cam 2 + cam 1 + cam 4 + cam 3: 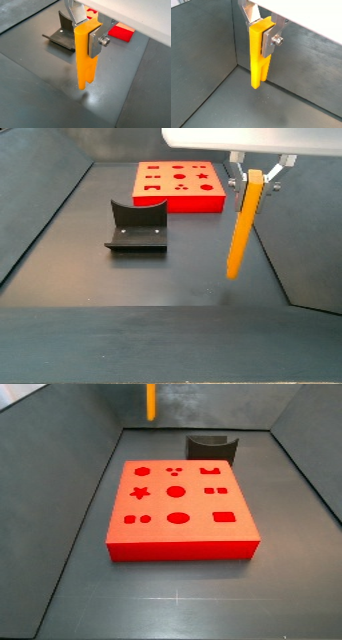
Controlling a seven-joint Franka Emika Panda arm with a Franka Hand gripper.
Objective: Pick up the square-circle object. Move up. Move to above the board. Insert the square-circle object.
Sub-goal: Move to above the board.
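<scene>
Square-circle object [241, 223] in tool [257, 178] (raised), holder [138, 226] beside board [178, 186].

A dark grey curved holder [136, 225] stands on the grey bench [120, 278], its upright back rising from a flat base. Grey walls [60, 444] close in the bench's sides.

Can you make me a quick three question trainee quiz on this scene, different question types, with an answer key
1. True or false: the gripper holds the square-circle object clear of the floor.
2. Multiple choice: the object is A) inserted in the board, B) hanging upright in the air, C) lying beside the holder.
3. Fill in: the fingers clamp the object near its ___ end.

Key: 1 true. 2 B. 3 top.
</scene>
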